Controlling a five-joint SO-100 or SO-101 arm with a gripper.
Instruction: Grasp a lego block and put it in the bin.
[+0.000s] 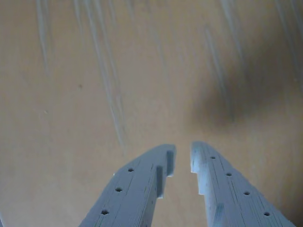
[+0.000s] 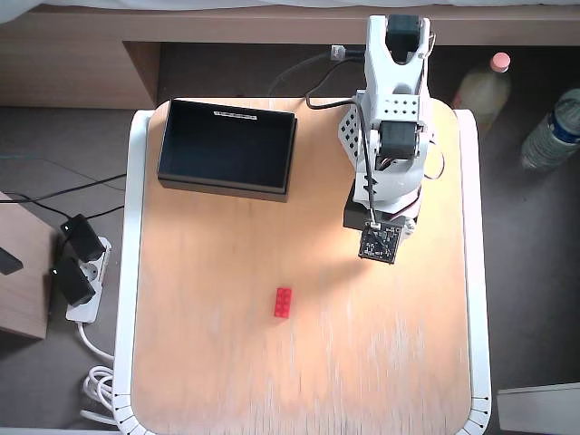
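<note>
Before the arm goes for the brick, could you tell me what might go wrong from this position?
The wrist view shows only bare table ahead of the gripper; the lego block is out of its sight, so the approach may drift. The fingertips stand only narrowly apart, so unless they open wider they may push the block aside. The bin sits at the far corner in the overhead view, a long carry during which a weak grip could drop the block.

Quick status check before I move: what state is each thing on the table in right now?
lego block: lying flat on the table, studs up, untouched, well clear of the arm.
bin: open top, nothing visible inside, at the table's far left corner in the overhead view.
gripper: jaws nearly closed with a narrow gap, holding nothing, over bare wood.
table: lit wooden top, only block, bin and arm on it.
</note>
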